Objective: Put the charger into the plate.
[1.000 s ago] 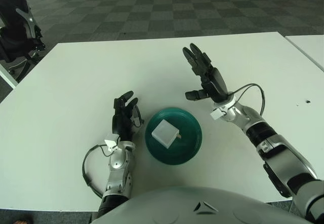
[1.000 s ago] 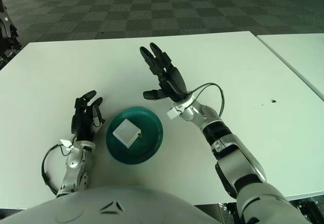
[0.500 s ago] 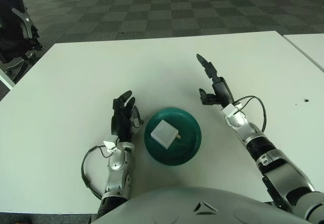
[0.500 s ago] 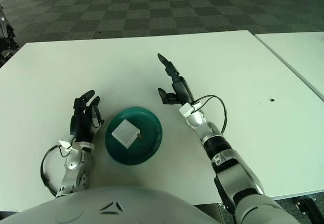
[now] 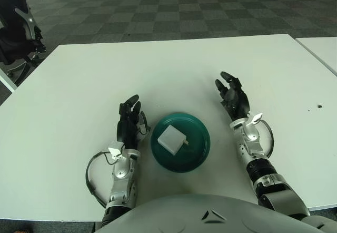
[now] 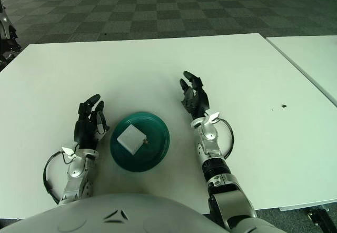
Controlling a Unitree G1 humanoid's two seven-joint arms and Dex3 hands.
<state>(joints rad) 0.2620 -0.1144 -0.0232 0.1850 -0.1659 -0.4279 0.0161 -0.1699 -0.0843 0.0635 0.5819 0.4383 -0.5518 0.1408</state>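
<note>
A white square charger point(image 5: 171, 138) lies inside the dark green plate point(image 5: 197, 153) at the near middle of the white table. My right hand point(image 5: 233, 97) shows to the right of the plate, low over the table, fingers relaxed and holding nothing. To the left of the plate is my left hand point(image 5: 129, 121), its fingers loosely spread and holding nothing. Neither hand touches the plate or the charger.
The white table point(image 5: 95, 80) spreads wide around the plate. A second white table point(image 5: 324, 46) stands at the right edge. Dark office chairs point(image 5: 16, 27) are at the far left on the chequered carpet.
My right hand has dropped from a raised pose above and right of the plate, drawn back toward me and turned. The left hand, plate and charger have stayed put.
</note>
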